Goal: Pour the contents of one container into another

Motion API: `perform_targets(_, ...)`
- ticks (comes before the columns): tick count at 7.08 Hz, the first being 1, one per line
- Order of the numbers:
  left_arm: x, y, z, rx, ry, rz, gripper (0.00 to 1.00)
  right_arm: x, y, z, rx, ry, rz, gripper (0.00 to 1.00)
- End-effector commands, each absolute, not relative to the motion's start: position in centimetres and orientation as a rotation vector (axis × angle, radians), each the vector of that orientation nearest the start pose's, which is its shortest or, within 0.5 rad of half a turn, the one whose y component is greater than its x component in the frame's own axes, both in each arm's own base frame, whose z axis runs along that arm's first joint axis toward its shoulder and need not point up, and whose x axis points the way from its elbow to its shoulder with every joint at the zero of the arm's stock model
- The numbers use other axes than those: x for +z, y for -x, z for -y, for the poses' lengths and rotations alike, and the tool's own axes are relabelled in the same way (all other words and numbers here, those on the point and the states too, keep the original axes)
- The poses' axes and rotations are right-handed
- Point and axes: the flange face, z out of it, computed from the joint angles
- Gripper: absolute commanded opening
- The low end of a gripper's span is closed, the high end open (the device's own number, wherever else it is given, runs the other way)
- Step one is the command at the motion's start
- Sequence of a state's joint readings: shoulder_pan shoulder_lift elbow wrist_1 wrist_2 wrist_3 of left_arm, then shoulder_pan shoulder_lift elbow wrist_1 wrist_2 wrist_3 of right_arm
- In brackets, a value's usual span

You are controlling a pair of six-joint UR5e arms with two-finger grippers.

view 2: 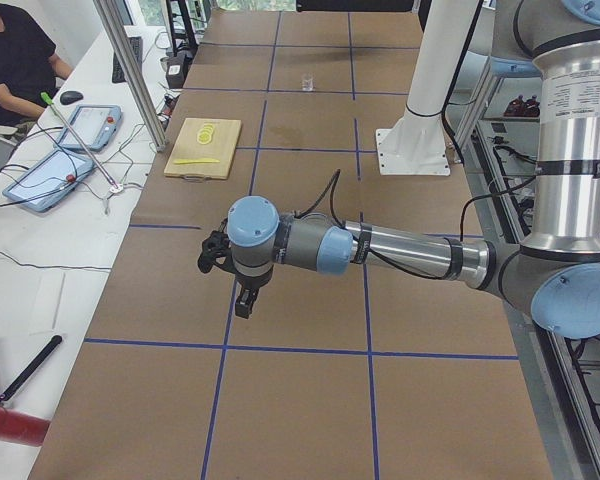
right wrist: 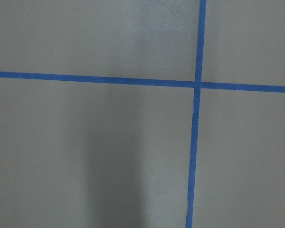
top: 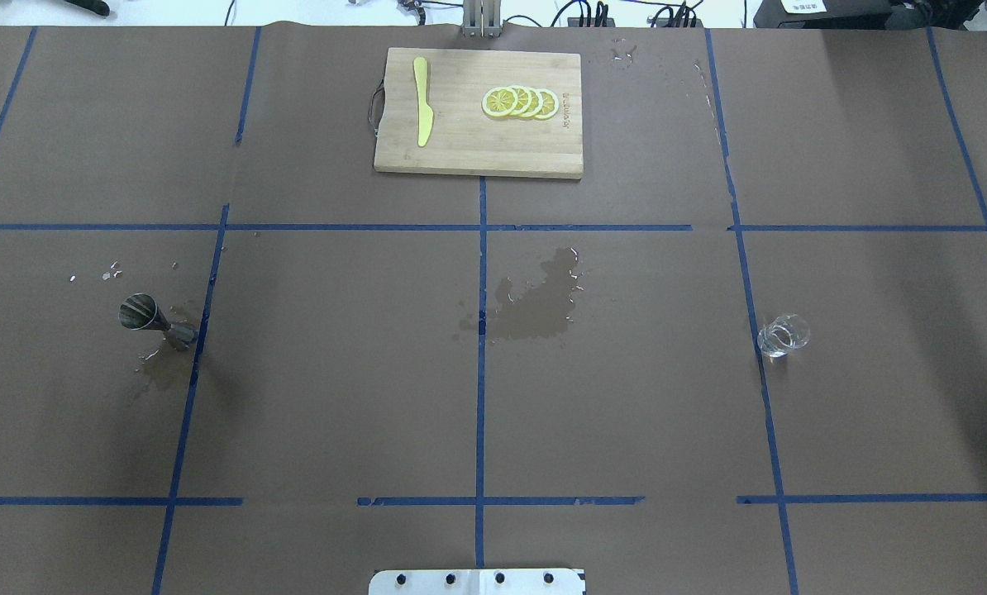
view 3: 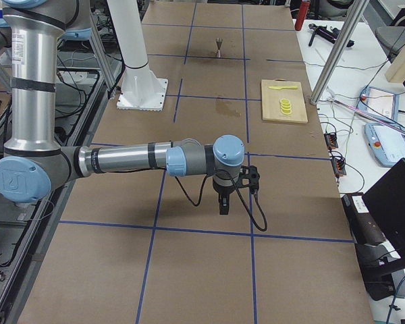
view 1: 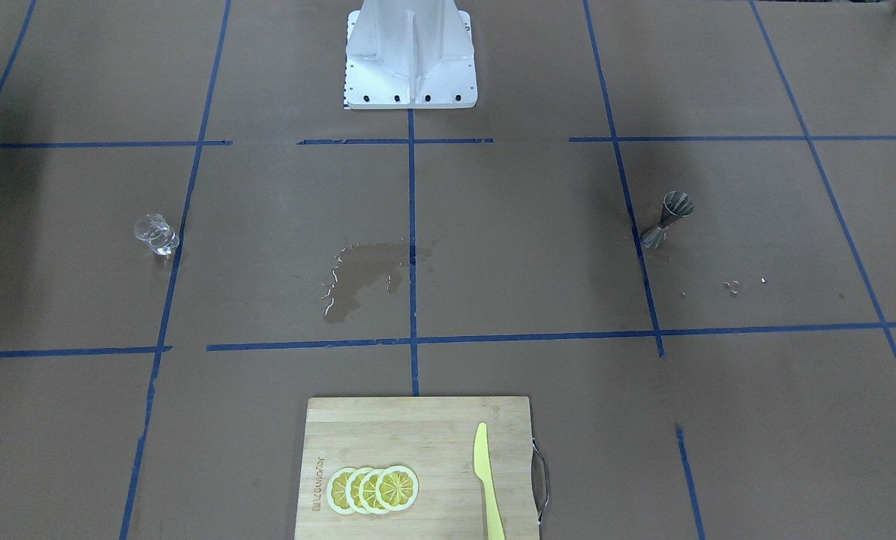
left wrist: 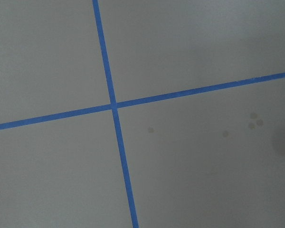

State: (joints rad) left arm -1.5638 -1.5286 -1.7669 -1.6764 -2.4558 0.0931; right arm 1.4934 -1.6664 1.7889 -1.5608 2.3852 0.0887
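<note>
Glass cup (top: 783, 335) stands at the table's right, metal jigger (top: 159, 322) well apart at left. Right gripper (view 3: 223, 206) and left gripper (view 2: 242, 305) hang away from both; whether either is open, I cannot tell. Best grasp the cup low, level.

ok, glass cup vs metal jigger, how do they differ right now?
The glass cup is clear and squat; the jigger is grey metal, hourglass-shaped. The cup stands on the robot's right side, the jigger on its left. Both stand upright, unheld.
</note>
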Motion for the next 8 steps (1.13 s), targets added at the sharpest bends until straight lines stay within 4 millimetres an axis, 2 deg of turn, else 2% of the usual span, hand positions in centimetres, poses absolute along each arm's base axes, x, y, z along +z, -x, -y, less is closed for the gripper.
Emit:
perform_targets(1, 54.8, 1.4, 49.0, 0.253, -0.346, -0.891, 1.00, 59.3, -2.5, 45.9, -0.056, -0.085, 0.827, 1.00)
perform_targets(3, 51.1, -7.5, 48.8, 0.182, -0.367, -0.978, 1.00, 58.7, -2.3, 45.9, -0.077, -0.121, 0.840, 1.00)
perform_targets(4, 48.9, -12.3, 47.8, 0.132, -0.384, -0.987, 1.00, 58.5, -2.1, 46.0, -0.083, -0.130, 0.843, 1.00)
perform_targets(6, 43.7, -16.1, 45.6, 0.084, -0.399, -1.039, 1.00, 58.4, -1.4, 46.2, -0.102, -0.131, 0.838, 1.00)
perform_targets(7, 40.4, -19.0, 44.1, -0.046, -0.457, -1.014, 1.00, 58.1, -1.4, 46.3, -0.102, -0.136, 0.838, 1.00)
perform_targets(8, 38.7, -21.9, 43.0, -0.158, -0.527, -0.978, 1.00, 58.0, -1.4, 46.3, -0.102, -0.137, 0.840, 1.00)
